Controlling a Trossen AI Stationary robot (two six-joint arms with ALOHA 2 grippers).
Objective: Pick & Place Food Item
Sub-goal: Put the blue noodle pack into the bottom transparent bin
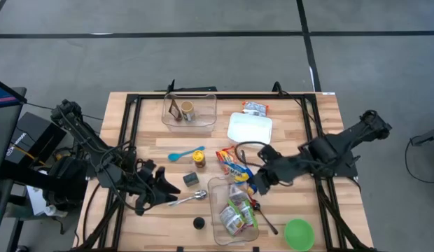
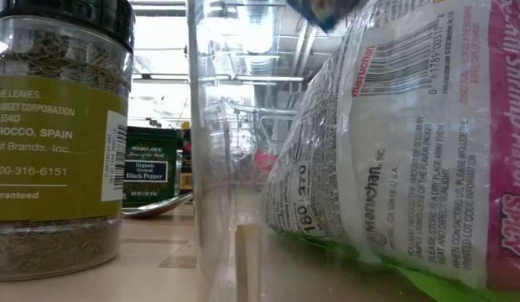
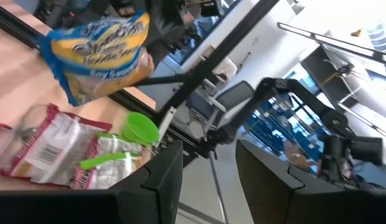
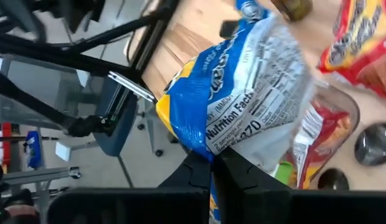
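A blue and yellow snack bag (image 4: 236, 93) hangs in the air over the clear tub (image 1: 218, 225) at the table's near middle, with my right gripper (image 4: 213, 160) shut on it. The high view shows the bag (image 1: 249, 186) at the tub's far right corner. The tub holds several noodle packets (image 2: 411, 143). My left gripper (image 3: 208, 177) stands open to the left of the tub, level, with nothing between its fingers. My right gripper pinches the bag's blue sealed end (image 4: 196, 140) between its two fingers. It comes slanting down from the table's right side. The bag is lifted clear and sticks out beyond the fingers, above the tub (image 3: 50, 124).
A green bowl (image 1: 299, 234) sits at the near right. A red snack bag (image 1: 229, 161), a spice jar (image 1: 198, 159), a blue spoon (image 1: 183, 154) and a metal spoon (image 1: 190, 198) lie mid-table. A white box (image 1: 249, 128) and a clear bin (image 1: 189, 110) stand far.
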